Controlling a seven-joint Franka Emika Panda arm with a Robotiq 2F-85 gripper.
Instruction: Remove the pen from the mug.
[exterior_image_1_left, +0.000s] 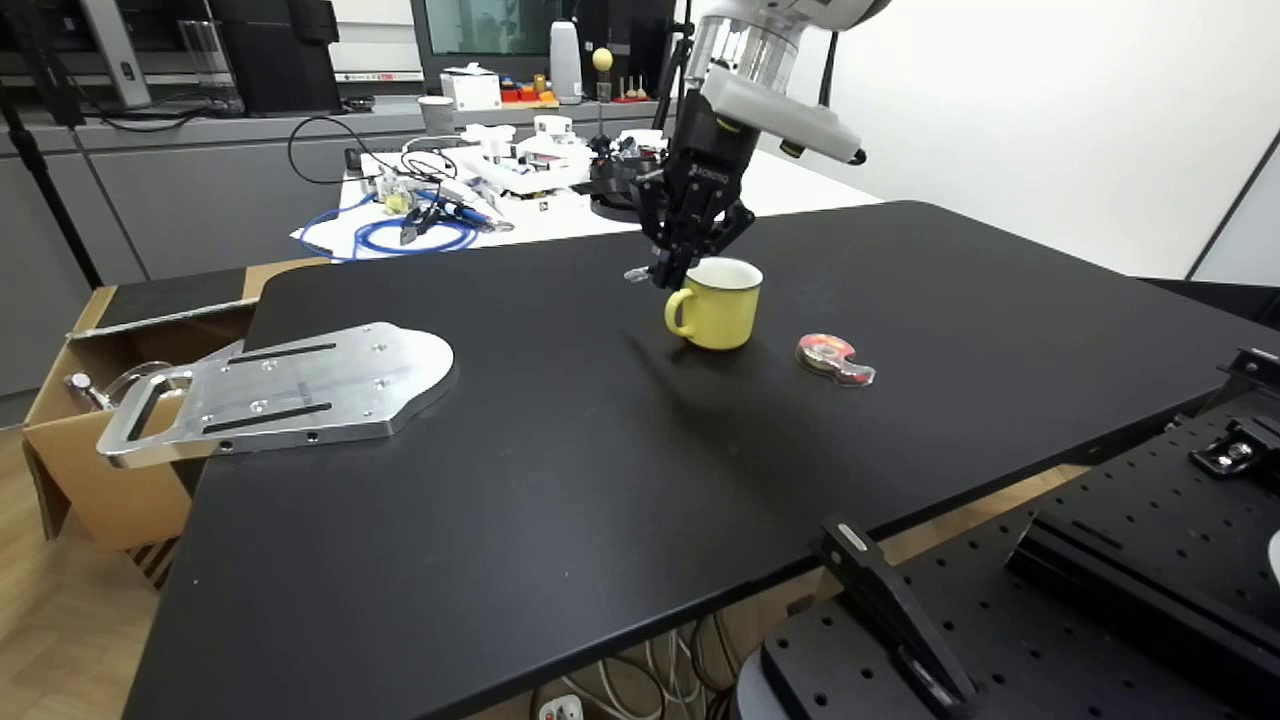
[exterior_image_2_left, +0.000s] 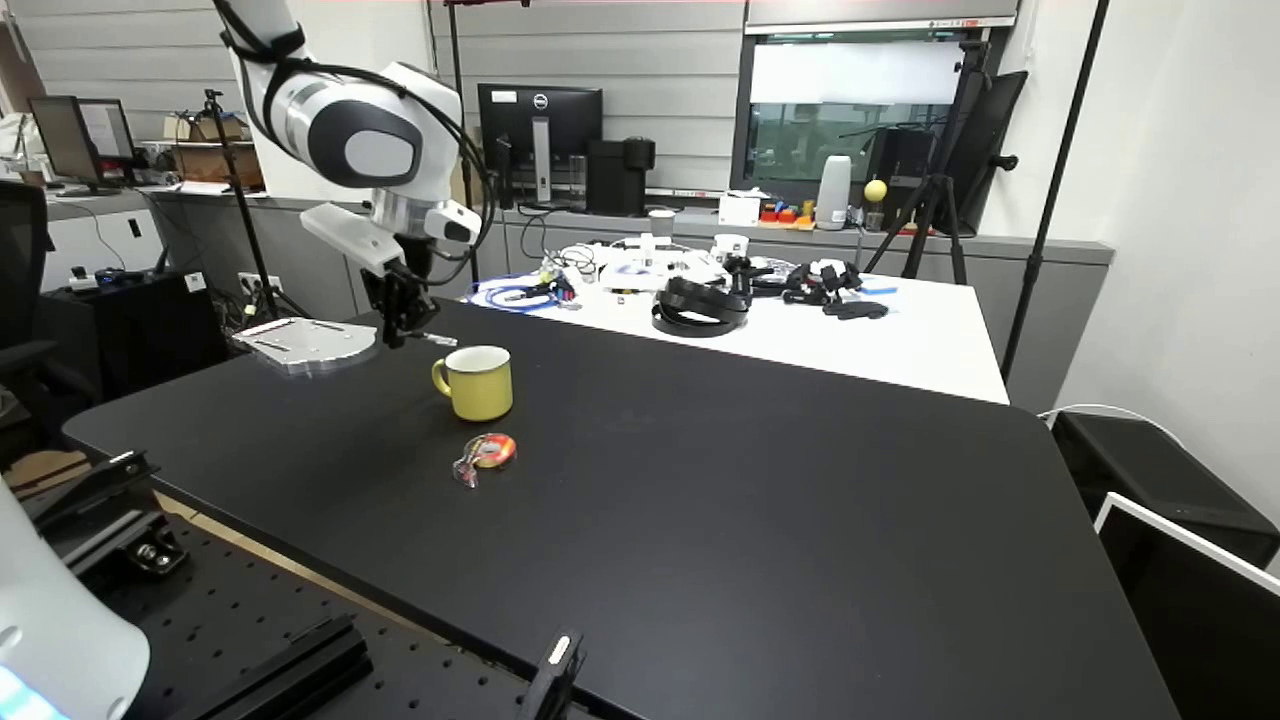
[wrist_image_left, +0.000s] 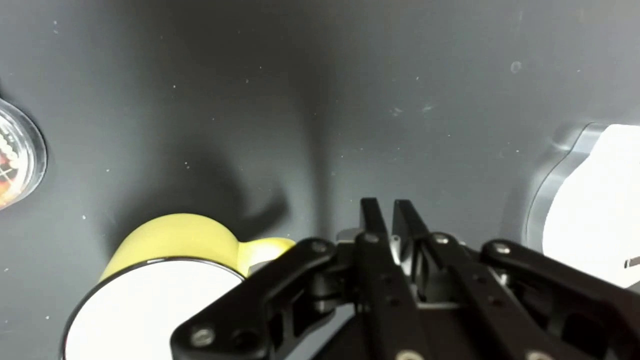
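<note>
The yellow-green mug (exterior_image_1_left: 728, 312) stands upright on the black table, and it also shows in an exterior view (exterior_image_2_left: 482, 386). Its pale inside looks bare in the wrist view, where the mug (wrist_image_left: 182, 235) sits at the lower left, partly cut off. My gripper (exterior_image_1_left: 664, 272) is above the table on the mug's handle side, apart from the mug. It is nearly closed on the pen, whose clear end (exterior_image_2_left: 438, 340) sticks out sideways from the fingers. That end also shows in an exterior view (exterior_image_1_left: 637, 273). In the wrist view the fingers (wrist_image_left: 386, 205) have a narrow gap and mostly hide the pen.
A tape dispenser (exterior_image_1_left: 835, 358) lies on the table near the mug. A silver metal plate with a handle (exterior_image_1_left: 300, 390) lies at the table edge over a cardboard box (exterior_image_1_left: 110, 490). A white table (exterior_image_2_left: 850, 345) with cables and parts stands behind.
</note>
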